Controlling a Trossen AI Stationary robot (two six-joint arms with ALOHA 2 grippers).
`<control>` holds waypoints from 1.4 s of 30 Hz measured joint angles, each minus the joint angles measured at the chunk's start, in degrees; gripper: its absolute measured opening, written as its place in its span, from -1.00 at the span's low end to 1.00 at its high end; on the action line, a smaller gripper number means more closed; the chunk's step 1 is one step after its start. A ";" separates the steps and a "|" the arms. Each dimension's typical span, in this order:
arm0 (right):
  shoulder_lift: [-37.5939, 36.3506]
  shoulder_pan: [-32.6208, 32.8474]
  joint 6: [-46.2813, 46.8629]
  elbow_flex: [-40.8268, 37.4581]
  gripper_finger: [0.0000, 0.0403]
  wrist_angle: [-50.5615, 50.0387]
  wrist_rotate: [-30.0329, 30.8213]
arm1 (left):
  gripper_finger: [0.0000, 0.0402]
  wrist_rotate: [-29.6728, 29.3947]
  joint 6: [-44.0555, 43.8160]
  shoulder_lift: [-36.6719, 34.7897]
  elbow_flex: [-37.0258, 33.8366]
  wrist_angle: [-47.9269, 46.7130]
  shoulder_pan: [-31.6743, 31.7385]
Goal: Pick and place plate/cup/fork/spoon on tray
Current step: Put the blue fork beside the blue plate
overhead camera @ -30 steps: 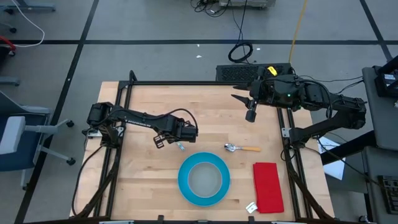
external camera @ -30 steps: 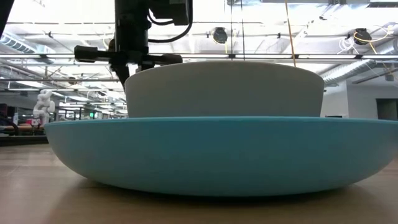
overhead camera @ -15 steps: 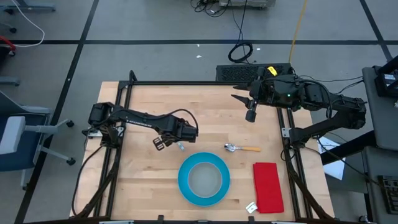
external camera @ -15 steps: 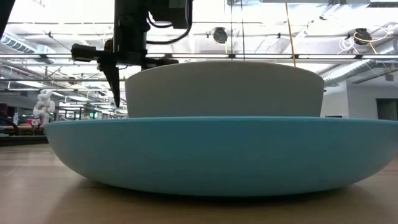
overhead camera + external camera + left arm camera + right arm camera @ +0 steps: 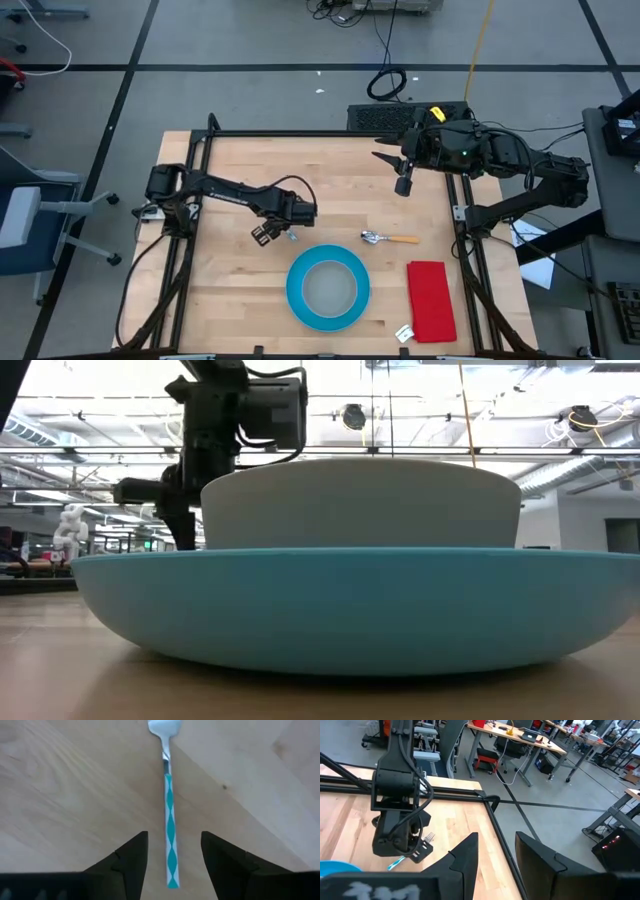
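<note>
The fork [image 5: 169, 815], silvery with a teal-and-white patterned handle, lies flat on the wooden table; it also shows in the high view [image 5: 291, 236]. My left gripper [image 5: 173, 840] is open, pointing down, with one finger on each side of the fork's handle and touching nothing; in the high view it [image 5: 265, 234] is just left of the fork. The pale-grey cup [image 5: 360, 500] stands in the blue plate [image 5: 300, 300] near the front middle. The spoon [image 5: 390, 238] lies right of the fork. My right gripper [image 5: 402, 185] is open and empty, held high at the far right.
A red rectangular cloth [image 5: 431, 300] lies at the front right, with a small white object [image 5: 404, 333] beside it near the front edge. A black frame [image 5: 300, 134] runs along the table's far and side edges. Bare wood lies between the fork and the far edge.
My left gripper has tipped its fingers downward and gone down toward the fork, shifting a little toward the table's near edge. The fork, plate, cup and spoon have stayed where they were.
</note>
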 joint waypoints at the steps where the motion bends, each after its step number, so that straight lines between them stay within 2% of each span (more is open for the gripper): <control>1: 0.00 0.00 0.02 0.00 -0.40 0.09 0.01 | -0.06 -0.04 -0.25 0.06 0.00 0.03 -0.04; 42: 0.00 0.00 0.09 0.00 -0.40 -0.01 0.01 | -0.06 -1.42 -4.68 0.79 -0.04 -0.11 -0.24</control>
